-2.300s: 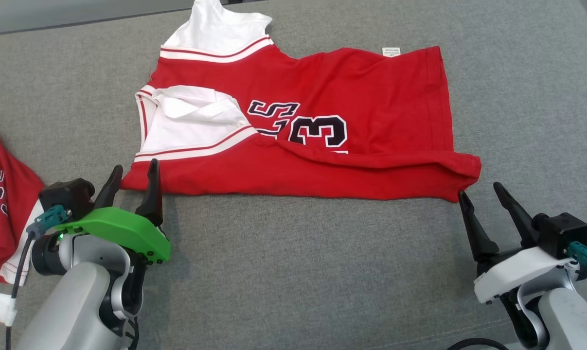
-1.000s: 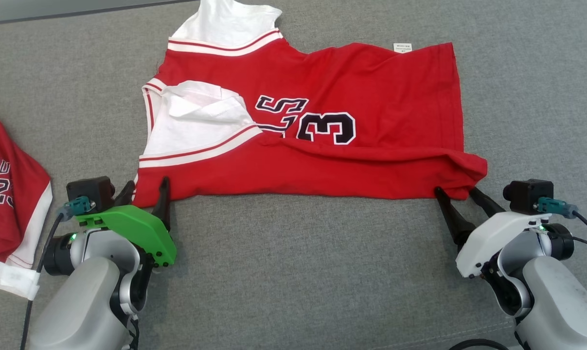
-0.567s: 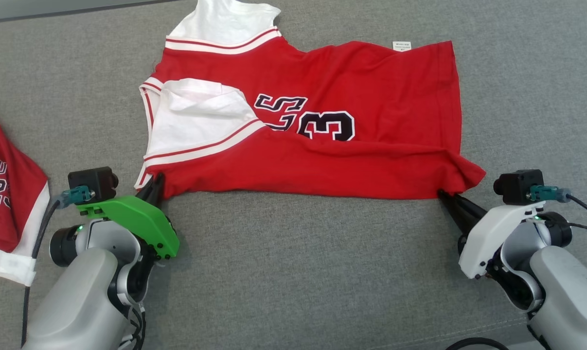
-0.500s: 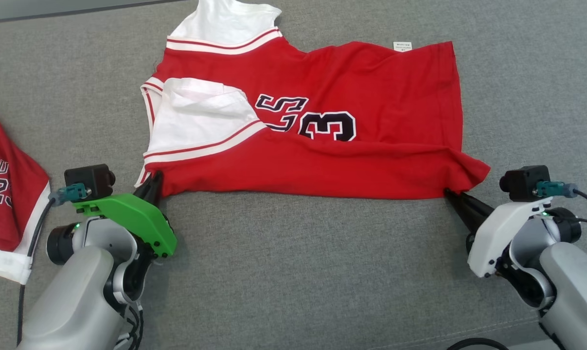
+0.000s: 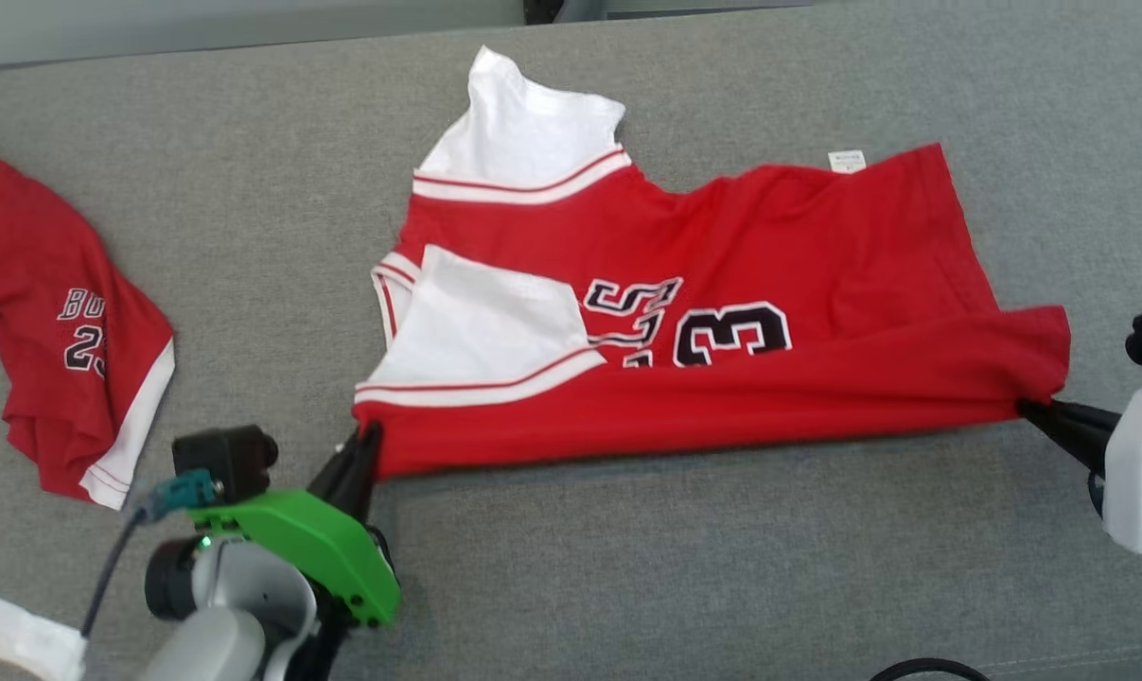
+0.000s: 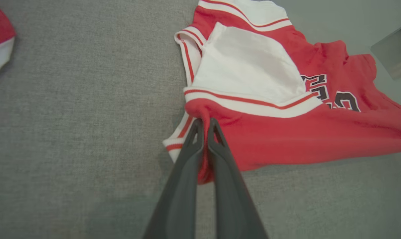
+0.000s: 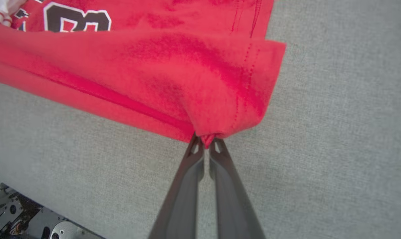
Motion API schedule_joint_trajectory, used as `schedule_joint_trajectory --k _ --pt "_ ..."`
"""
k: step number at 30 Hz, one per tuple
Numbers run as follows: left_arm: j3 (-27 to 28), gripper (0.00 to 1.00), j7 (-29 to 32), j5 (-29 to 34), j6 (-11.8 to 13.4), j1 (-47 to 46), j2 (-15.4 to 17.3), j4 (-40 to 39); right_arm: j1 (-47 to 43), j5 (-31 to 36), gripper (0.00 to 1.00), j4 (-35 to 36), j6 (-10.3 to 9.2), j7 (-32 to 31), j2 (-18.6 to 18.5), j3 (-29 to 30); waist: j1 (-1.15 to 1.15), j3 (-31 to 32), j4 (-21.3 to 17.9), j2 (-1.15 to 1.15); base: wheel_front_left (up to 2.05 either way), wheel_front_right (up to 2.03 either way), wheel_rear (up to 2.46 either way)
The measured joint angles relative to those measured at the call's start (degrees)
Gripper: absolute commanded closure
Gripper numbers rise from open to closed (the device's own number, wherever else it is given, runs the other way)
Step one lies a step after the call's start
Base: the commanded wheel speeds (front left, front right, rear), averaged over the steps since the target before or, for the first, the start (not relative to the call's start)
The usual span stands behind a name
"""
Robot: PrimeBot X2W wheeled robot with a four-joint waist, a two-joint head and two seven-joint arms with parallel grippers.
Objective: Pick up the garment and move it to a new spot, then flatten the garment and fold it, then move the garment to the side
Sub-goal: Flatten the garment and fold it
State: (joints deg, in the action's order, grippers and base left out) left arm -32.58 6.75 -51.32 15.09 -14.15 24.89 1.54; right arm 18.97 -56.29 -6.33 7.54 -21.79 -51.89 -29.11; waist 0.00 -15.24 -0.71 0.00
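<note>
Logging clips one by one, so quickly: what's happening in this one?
The robot grips a red jersey by its near edge: left end effector shut on the sleeve-side corner, right end effector on the hem corner. The edge is stretched between them; the rest lies on the grey surface, partly folded over itself. A second jersey lies to the left.

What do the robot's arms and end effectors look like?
The left end effector has two long dark tapered fingers, a green wrist cover, a black camera block with a teal plug and grey cable, and a silver-grey forearm. The right end effector has matching dark fingers and a white cover.
</note>
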Motion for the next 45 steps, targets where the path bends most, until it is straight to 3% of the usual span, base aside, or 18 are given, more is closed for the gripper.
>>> schedule_joint_trajectory --k 3,7,11,19,20,21,22,23,24,25,26,32,39,42,45 --pt "-1.0 1.0 -1.0 -0.7 2.1 5.4 -1.4 -3.5 -2.4 -1.6 1.0 1.6 0.0 -1.4 -3.0 -0.4 0.0 0.6 1.0 0.0 0.0 0.0 0.0" --pt "-1.9 1.0 -2.9 -2.2 3.1 10.4 -4.1 -4.1 -6.0 -2.8 1.0 2.1 -0.01 -1.6 -4.9 -0.6 0.0 1.0 2.3 0.0 0.0 0.0 0.0" --pt "-2.8 1.0 -4.0 -3.0 3.1 12.5 -6.1 -3.7 -9.3 -3.5 1.0 2.1 -0.01 -1.9 -5.8 -1.2 0.0 1.2 3.1 0.0 0.0 0.0 0.0" --pt "-4.1 1.0 -3.8 -3.1 2.9 13.4 -6.3 -1.4 -10.7 -2.7 1.0 1.9 -0.01 -1.2 -5.5 -1.7 0.0 0.9 2.9 0.0 0.0 0.0 0.0" --pt "-4.2 1.0 -3.8 -3.1 2.8 13.4 -6.3 -1.2 -10.6 -2.1 0.84 1.8 -0.01 -0.7 -5.1 -1.8 0.0 0.8 2.7 0.0 0.0 0.0 0.0" --pt "-4.1 1.0 -3.8 -3.1 2.8 13.4 -6.4 -1.0 -10.5 -1.5 0.76 1.6 -0.01 -0.3 -4.6 -1.9 0.0 0.8 2.5 0.0 0.0 0.0 0.0" --pt "-4.2 1.0 -3.8 -3.1 2.8 13.3 -6.4 -0.8 -10.4 -0.9 0.44 1.4 -0.01 -0.2 -4.3 -2.1 0.0 0.7 2.3 0.0 0.0 0.0 0.0" --pt "-4.2 0.99 -3.8 -3.0 2.8 13.3 -6.4 -0.6 -10.4 0.0 0.0 1.0 -0.01 0.4 -4.0 -2.2 0.0 0.7 2.1 0.0 0.0 0.0 0.0" --pt "-4.1 0.71 -3.9 -3.0 3.0 13.3 -6.4 -0.4 -10.3 0.7 0.0 0.5 -0.01 0.8 -3.6 -2.2 0.0 0.7 1.8 0.0 0.0 0.0 0.0" --pt "-4.0 0.12 -4.0 -3.0 3.1 13.3 -6.5 -0.3 -10.1 1.0 0.0 -0.2 -0.01 0.8 -3.2 -2.1 0.0 0.8 1.6 0.0 0.0 0.0 0.0" --pt "-4.0 0.0 -4.3 -2.7 3.3 13.3 -6.4 -0.2 -10.1 1.4 0.0 -0.7 -0.01 1.1 -2.8 -2.1 0.0 0.8 1.4 0.0 0.0 0.0 0.0" --pt "-2.7 0.0 -4.4 -2.0 5.3 14.2 -3.9 -3.3 -11.6 0.2 0.0 -2.1 -0.01 0.2 -2.5 2.9 0.0 1.2 -0.3 0.0 0.0 0.0 0.0" --pt "0.3 0.0 -1.0 0.6 8.1 13.1 4.4 -13.8 -8.2 2.9 0.0 0.9 -0.01 1.1 -2.3 12.5 0.0 -1.0 -2.3 0.0 0.0 0.0 0.0" --pt "1.7 0.0 2.9 2.4 7.8 5.2 8.3 -15.7 -2.7 8.0 0.0 0.4 -0.01 1.7 0.8 15.7 0.0 -3.1 -2.7 0.0 0.0 0.0 0.0" --pt "2.4 0.0 7.6 2.6 5.9 -5.0 9.0 -14.6 3.8 13.8 0.0 -1.4 -0.01 1.4 5.7 16.4 0.0 -5.6 -2.8 0.0 0.0 0.0 0.0"
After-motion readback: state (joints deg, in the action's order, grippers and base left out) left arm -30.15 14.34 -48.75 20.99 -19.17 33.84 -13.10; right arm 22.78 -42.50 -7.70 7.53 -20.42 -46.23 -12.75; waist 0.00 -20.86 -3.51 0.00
